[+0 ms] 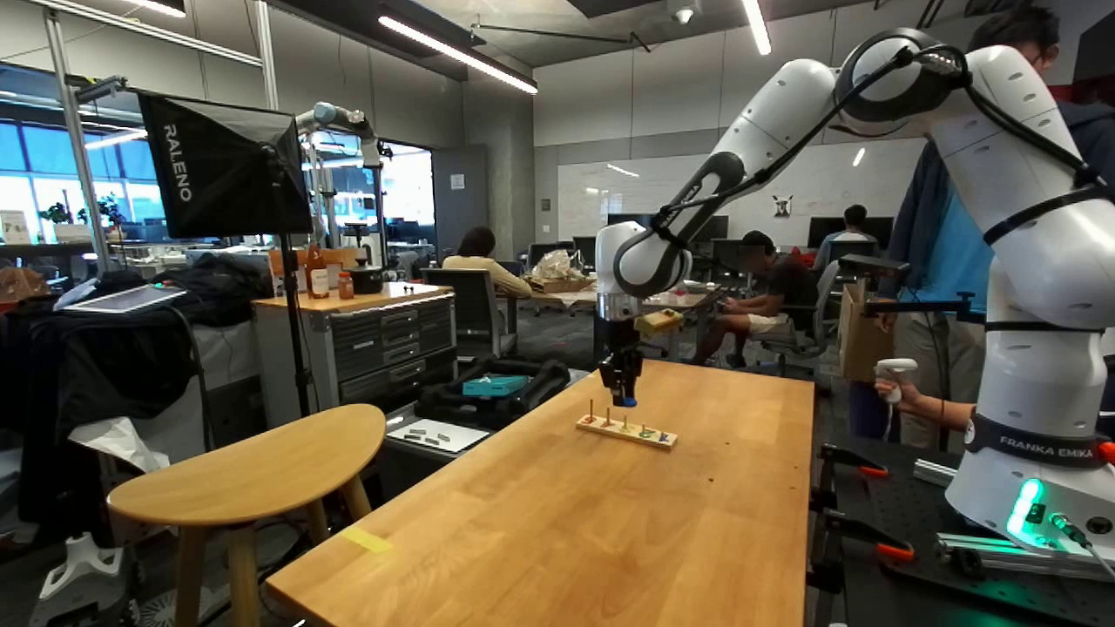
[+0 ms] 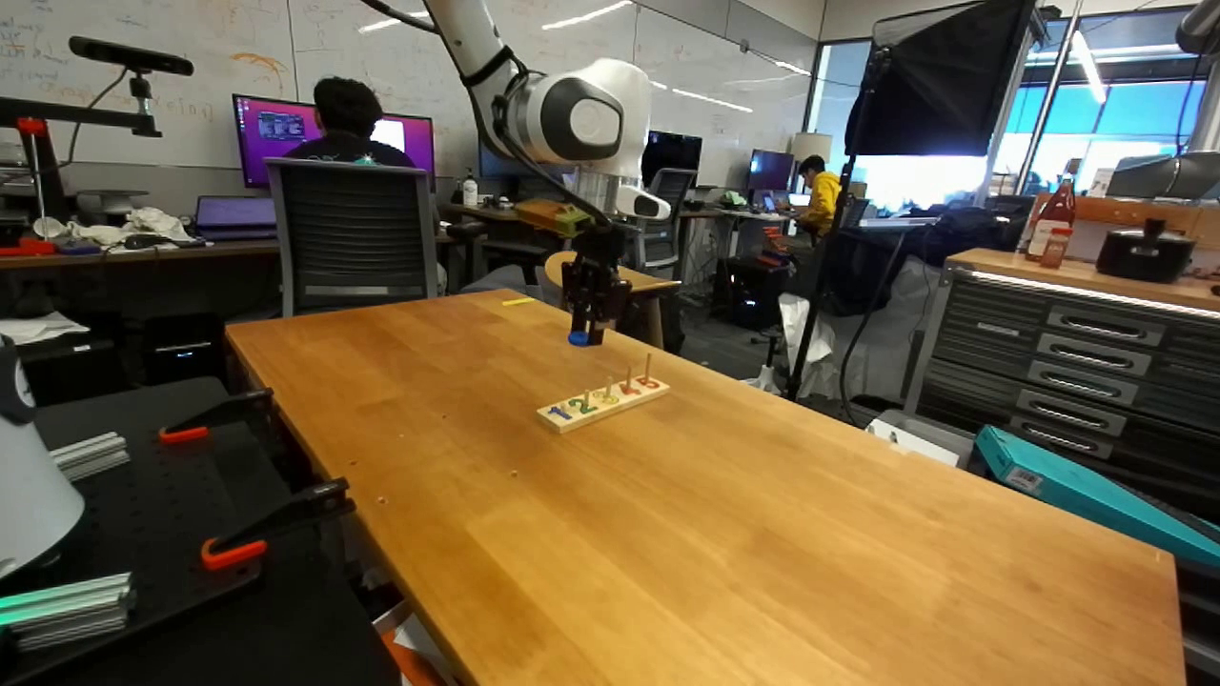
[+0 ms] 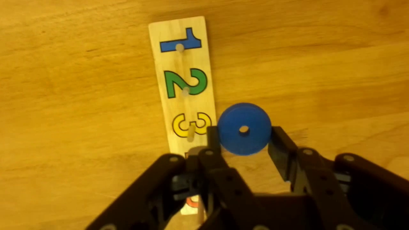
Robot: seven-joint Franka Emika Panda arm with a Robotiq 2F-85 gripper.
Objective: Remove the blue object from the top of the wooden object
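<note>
At right in wrist view, gripper clasps one blue disc, pierced. At left: wooden strip, numbered, pegged.

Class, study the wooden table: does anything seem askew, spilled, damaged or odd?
Nothing looks spilled or broken. The gripper holds the blue disc clear of the numbered peg board, fitting the task. One oddity: a yellow strip, perhaps tape, near a corner of the table, its purpose unclear.

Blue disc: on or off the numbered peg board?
Off. In the wrist view, the fingers grip the blue disc; both exterior views show a gap between it and the numbered peg board.
</note>
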